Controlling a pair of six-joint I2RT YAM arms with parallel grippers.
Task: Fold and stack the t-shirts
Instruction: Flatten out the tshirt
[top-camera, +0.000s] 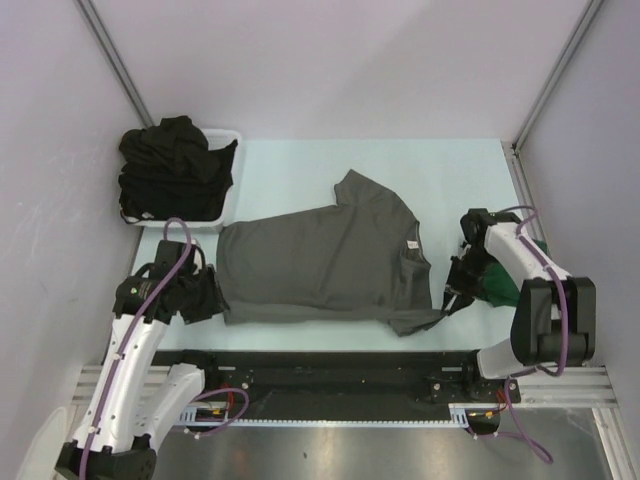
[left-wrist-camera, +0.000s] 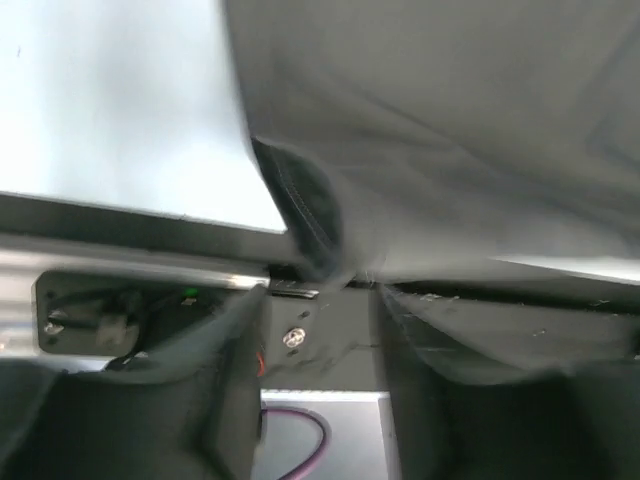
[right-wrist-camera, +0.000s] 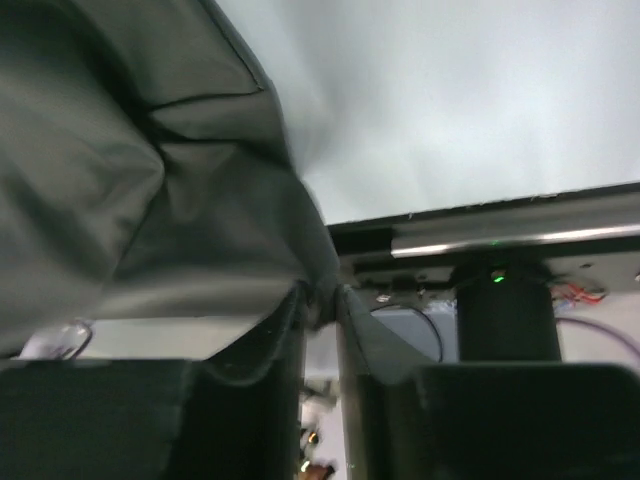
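Note:
A charcoal grey t-shirt (top-camera: 320, 265) lies spread flat across the table (top-camera: 300, 170), its white neck label (top-camera: 411, 244) toward the right. My left gripper (top-camera: 212, 297) sits at the shirt's left hem corner, near the front edge. In the left wrist view its jaws (left-wrist-camera: 322, 300) stand open, with the fabric corner (left-wrist-camera: 310, 225) just beyond the tips. My right gripper (top-camera: 458, 292) is at the shirt's lower right sleeve. Its fingers (right-wrist-camera: 322, 300) are only narrowly apart, and a tip of grey fabric (right-wrist-camera: 200, 200) still lies between them. A dark green t-shirt (top-camera: 500, 285) lies under the right arm.
A white basket (top-camera: 228, 200) at the back left holds a heap of black t-shirts (top-camera: 170, 165). A black rail (top-camera: 330, 365) runs along the table's front edge just in front of both grippers. Grey walls close in the left and right sides.

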